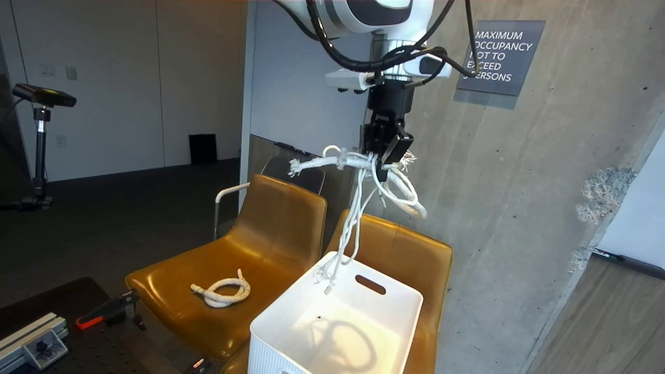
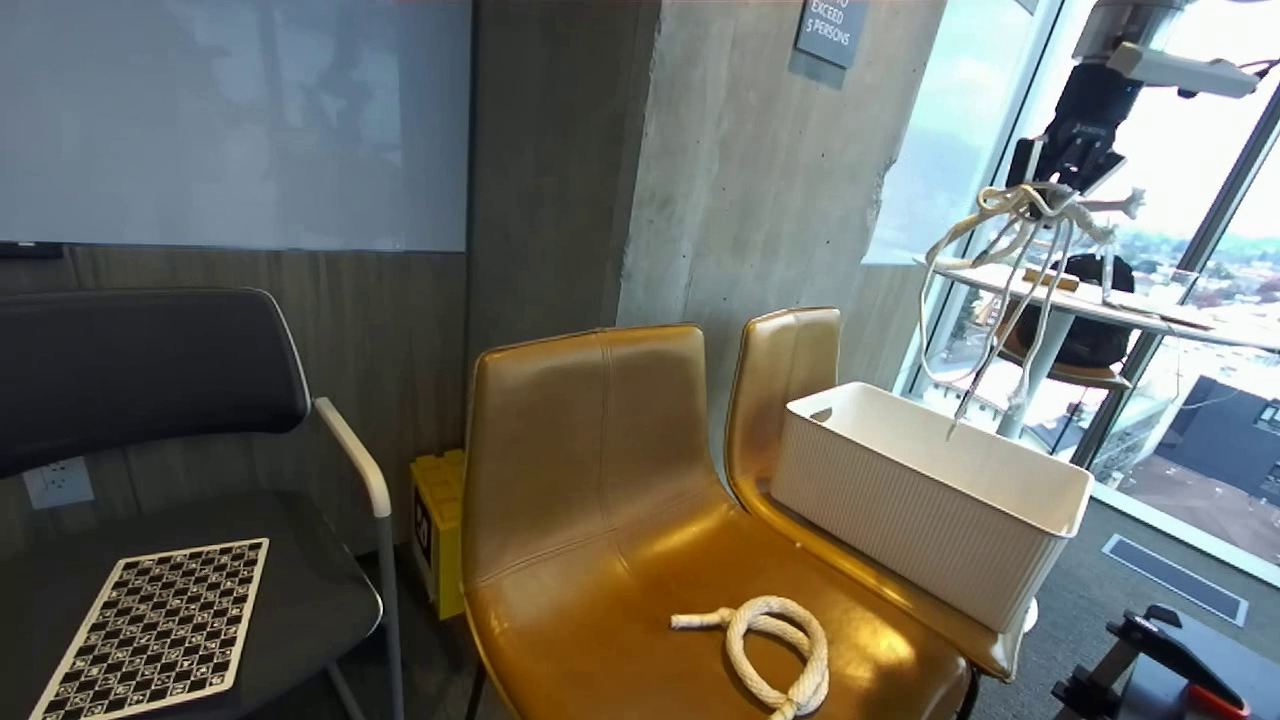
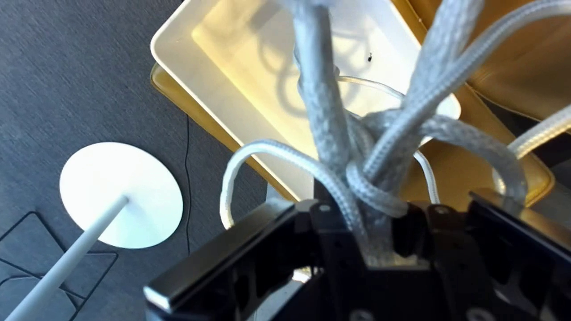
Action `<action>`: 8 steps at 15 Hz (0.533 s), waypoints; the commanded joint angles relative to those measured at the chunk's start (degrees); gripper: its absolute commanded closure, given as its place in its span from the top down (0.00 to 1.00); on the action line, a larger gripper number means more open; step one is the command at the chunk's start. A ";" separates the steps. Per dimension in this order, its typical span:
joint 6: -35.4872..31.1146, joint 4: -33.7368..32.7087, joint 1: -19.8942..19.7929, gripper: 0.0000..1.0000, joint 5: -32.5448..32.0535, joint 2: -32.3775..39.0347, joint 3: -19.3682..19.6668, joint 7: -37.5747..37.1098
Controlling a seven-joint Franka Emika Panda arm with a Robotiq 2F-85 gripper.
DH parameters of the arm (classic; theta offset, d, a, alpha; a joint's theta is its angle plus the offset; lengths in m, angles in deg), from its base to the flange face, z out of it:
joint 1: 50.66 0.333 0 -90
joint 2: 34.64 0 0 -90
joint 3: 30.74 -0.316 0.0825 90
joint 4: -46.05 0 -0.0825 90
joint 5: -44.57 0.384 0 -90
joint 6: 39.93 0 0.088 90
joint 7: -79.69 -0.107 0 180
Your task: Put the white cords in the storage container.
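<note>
Two tan leather chairs [image 2: 600, 430] by a grey concrete wall [image 2: 745, 200] carry one white rectangular plastic container [image 2: 900, 510] and one looped white rope [image 2: 815, 655], lower than my black hand [image 1: 385, 163], with which I grip one tangled white cord bundle [image 3: 328, 125].

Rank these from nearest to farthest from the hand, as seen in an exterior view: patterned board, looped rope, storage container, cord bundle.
1. Cord bundle: gripped in the hand.
2. Storage container: below the hand.
3. Looped rope: on the brown chair, left of the container in the picture.
4. Patterned board: on the dark chair, far left.
</note>
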 commanded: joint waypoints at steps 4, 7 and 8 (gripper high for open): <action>-4.22 6.03 -0.90 0.04 4.00 -0.76 1.38 5.50; -5.44 7.90 -0.57 0.47 3.23 -1.14 1.45 6.63; -5.90 8.36 -0.53 0.54 3.05 -1.32 1.48 7.08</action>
